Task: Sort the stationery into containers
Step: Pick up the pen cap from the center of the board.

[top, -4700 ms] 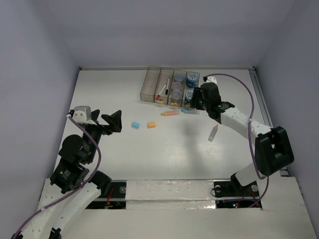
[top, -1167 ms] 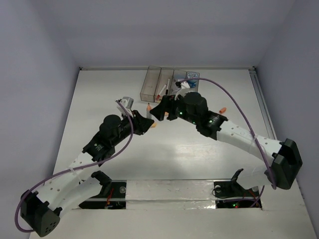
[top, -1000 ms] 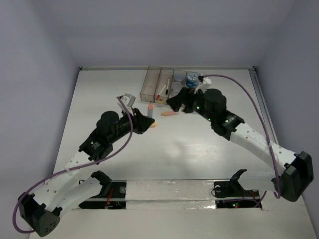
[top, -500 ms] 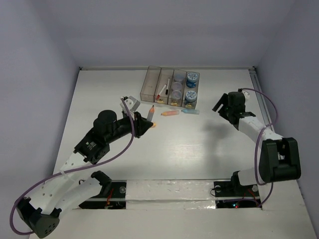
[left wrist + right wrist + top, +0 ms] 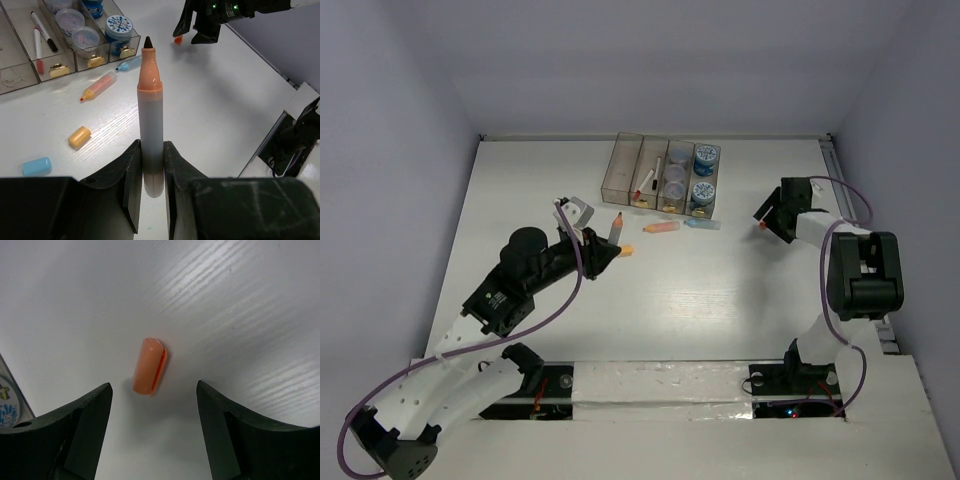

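the right arm has swung off from the middle of the desk [image 5: 740,320] to its right side, and the right gripper [image 5: 153,386] now hangs with jaws apart over a small orange cap [image 5: 149,366] lying flat, touching neither finger. the left gripper [image 5: 152,165] has drawn back a little and stays clamped on the marker [image 5: 150,115], upright, dark tip bare. so the marker looks uncapped and unsorted; the cap probably has to be picked up before either goes in the bins [image 5: 616,170] at the far edge. loose near the bins: an orange pen [image 5: 661,228], a blue one [image 5: 701,224], an orange pen cap, a blue pen cap. nothing blocks the cap; the loose pens lie across the left arm's way to the bins.
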`<action>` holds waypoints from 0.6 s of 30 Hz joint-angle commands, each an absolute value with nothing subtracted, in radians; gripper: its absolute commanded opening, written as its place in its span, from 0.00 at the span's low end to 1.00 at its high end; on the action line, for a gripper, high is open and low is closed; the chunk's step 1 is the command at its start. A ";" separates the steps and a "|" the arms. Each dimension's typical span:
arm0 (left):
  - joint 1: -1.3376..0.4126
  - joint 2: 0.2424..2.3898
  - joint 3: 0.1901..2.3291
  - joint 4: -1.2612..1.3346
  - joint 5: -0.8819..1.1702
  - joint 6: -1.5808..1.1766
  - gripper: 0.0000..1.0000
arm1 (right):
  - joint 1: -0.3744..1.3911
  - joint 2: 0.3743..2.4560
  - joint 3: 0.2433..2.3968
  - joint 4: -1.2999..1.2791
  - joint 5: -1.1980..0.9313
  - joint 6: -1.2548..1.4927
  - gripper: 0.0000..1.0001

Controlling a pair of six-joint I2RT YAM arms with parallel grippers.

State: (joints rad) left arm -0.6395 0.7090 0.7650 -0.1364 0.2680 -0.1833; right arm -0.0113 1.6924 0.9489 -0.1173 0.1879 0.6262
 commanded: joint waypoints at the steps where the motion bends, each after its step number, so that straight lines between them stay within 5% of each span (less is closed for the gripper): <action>1: -0.638 0.689 0.769 -0.110 0.265 -0.172 0.00 | -0.018 1.730 1.025 -0.109 0.181 0.641 0.73; 18: -0.638 0.698 0.770 -0.109 0.276 -0.169 0.00 | -0.046 1.821 1.069 -0.104 0.143 0.658 0.48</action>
State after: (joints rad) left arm -0.6392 0.7033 0.7650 -0.1394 0.2687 -0.1802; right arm -0.0322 1.7939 1.0340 -0.1120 0.1600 0.6460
